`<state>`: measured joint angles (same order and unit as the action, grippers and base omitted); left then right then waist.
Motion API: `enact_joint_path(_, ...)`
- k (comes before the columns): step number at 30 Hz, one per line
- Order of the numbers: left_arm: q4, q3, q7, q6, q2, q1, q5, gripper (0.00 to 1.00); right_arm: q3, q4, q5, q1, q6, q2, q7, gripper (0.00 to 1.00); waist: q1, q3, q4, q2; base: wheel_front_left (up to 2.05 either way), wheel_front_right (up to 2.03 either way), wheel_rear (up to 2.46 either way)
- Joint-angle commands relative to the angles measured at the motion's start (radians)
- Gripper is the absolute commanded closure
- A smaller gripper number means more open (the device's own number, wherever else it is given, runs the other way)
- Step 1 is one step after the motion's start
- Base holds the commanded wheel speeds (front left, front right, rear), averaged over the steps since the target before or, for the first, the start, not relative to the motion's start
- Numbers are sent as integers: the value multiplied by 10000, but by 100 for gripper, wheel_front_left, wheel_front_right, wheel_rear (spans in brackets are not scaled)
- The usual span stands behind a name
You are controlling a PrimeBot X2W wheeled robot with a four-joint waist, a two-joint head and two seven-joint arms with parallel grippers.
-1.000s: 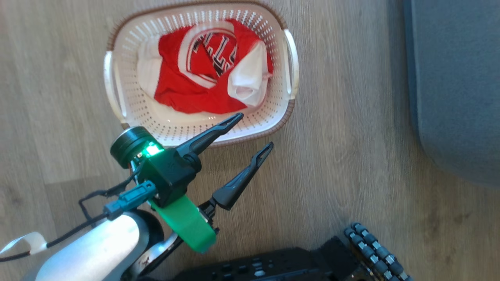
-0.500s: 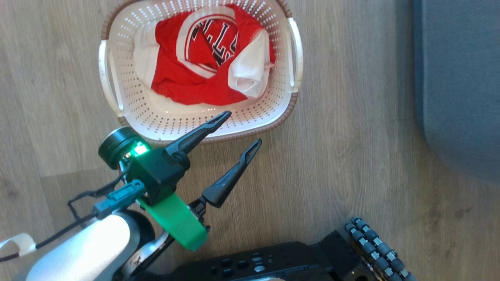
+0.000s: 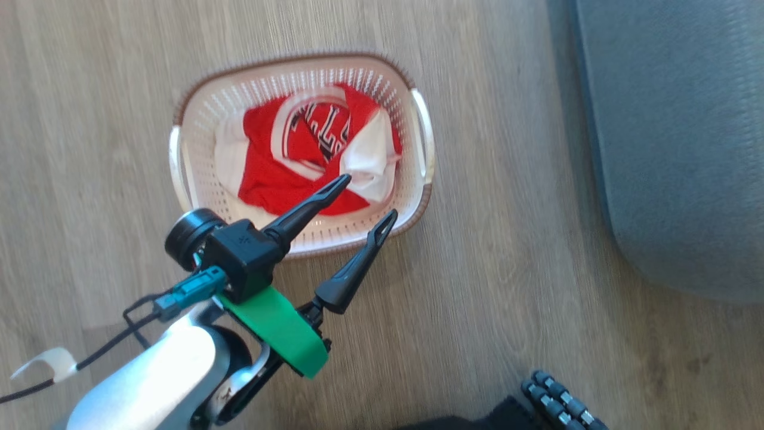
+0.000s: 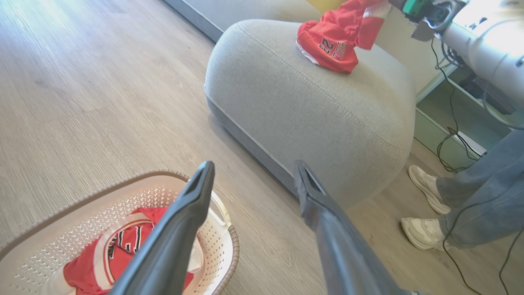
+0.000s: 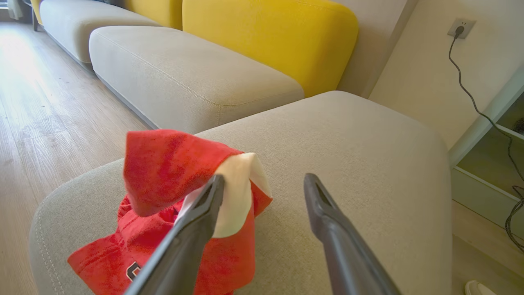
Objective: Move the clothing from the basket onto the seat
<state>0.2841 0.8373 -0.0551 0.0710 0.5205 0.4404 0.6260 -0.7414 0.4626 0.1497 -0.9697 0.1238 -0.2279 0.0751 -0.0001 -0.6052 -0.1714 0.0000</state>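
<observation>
The left gripper (image 3: 369, 196) hovers over the near rim of the basket (image 3: 206, 113), its two tapered dark fingers spread wide and empty. A crumpled red jersey (image 3: 268, 185) with white bands and a black-edged print lies inside that perforated cream plastic tub with its brown woven-look edge, on pale wood-grain floor (image 3: 89, 119). The right gripper (image 5: 265, 177) is above the seat (image 5: 348, 164), a rounded grey nubby cushion with a stitched seam; its fingers are apart, and a soft red garment (image 5: 163, 172) with white trim is heaped there, draped against one finger.
</observation>
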Motion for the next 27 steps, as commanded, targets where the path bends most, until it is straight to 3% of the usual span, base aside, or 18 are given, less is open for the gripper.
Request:
enact_joint_path(1,158,-354,-142,19,36,-55,99,0,387,-516,-229,588,69,-497,34,0,1,730,12,0,0,0,0)
enact_joint_path(10,-363,-410,-434,36,-285,-131,383,0,1084,-1555,-1436,2857,69,-802,205,0,1,1673,358,0,0,0,0)
enact_joint_path(17,-994,-630,-927,108,-638,-157,625,0,2216,-2890,-1888,3945,69,-680,-215,0,1,2397,1060,0,0,0,0)
enact_joint_path(27,-2343,-1483,-1686,454,-703,-640,1118,0,4481,-4675,-2201,5917,69,234,-491,0,1,3620,2525,0,0,0,0)
